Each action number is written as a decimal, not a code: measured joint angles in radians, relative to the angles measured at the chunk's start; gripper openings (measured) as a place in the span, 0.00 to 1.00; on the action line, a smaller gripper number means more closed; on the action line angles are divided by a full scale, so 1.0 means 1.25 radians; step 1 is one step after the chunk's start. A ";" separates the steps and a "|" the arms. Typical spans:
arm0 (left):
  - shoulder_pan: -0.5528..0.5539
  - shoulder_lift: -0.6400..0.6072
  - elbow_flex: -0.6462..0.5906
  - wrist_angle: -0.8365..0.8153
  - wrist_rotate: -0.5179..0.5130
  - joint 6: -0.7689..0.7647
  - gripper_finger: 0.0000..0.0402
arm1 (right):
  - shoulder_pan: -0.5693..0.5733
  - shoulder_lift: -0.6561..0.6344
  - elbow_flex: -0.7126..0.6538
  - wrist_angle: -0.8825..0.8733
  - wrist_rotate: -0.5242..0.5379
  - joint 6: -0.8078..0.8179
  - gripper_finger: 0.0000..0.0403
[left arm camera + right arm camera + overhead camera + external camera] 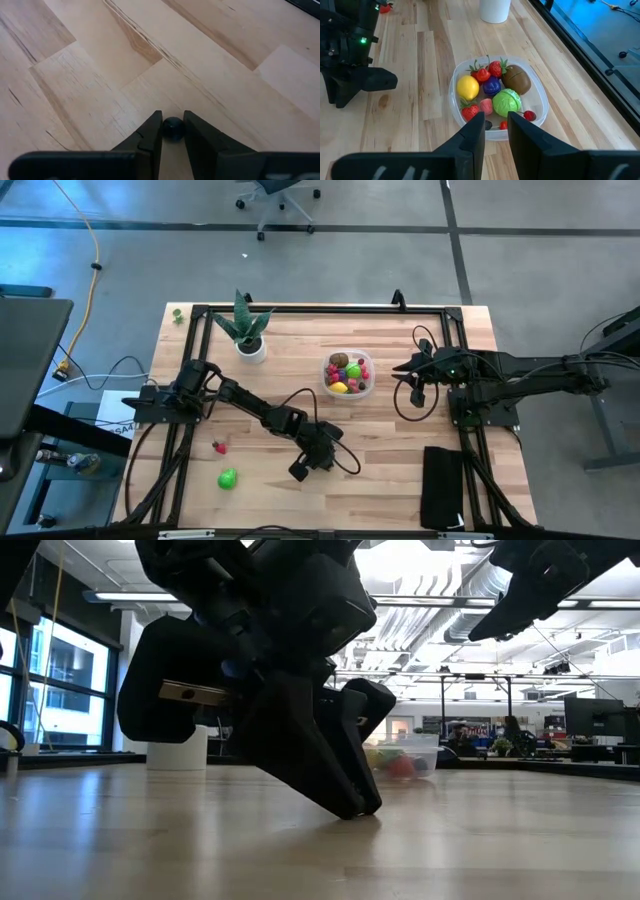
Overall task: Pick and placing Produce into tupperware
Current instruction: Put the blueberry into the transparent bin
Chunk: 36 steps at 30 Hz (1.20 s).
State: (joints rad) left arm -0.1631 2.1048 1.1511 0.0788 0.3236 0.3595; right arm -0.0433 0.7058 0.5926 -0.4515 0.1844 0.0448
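left claw (355, 808): fills the low view, cut by top edge | dark berry (172, 129): flanks hidden between fingers | tupperware (405, 755): partly screened behind that claw, contents blurred | right claw (495, 131): covers bowl's near rim

Potted plant (247, 328) and black pad (442, 486) on table (380, 470).

Clear tupperware (364, 389) holds mixed produce (492, 87); strawberry (219, 447), green fruit (228, 478), seemingly a dark berry (173, 128) lie outside.

light: bright, even | low view: backlit ceiling glare, foreground arm blurred
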 joint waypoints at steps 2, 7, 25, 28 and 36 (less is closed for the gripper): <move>0.000 0.000 0.000 0.000 0.000 0.000 0.16 | 0.000 0.000 0.000 0.000 0.000 0.000 0.18; 0.000 -0.002 -0.001 0.002 0.002 0.002 0.16 | 0.000 0.000 0.000 0.000 0.000 0.000 0.18; 0.152 -0.119 -0.005 -0.033 0.020 0.092 0.16 | 0.000 0.000 0.000 0.000 0.000 0.000 0.18; 0.199 -0.146 -0.005 -0.026 0.023 0.116 0.16 | 0.000 0.000 0.000 0.000 0.000 0.000 0.18; 0.336 -0.150 0.088 -0.096 0.009 0.194 0.16 | 0.000 0.000 0.000 0.000 0.000 0.000 0.18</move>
State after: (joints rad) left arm 0.2566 1.9167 1.2611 -0.0415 0.3346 0.6025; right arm -0.0433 0.7058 0.5926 -0.4515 0.1848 0.0448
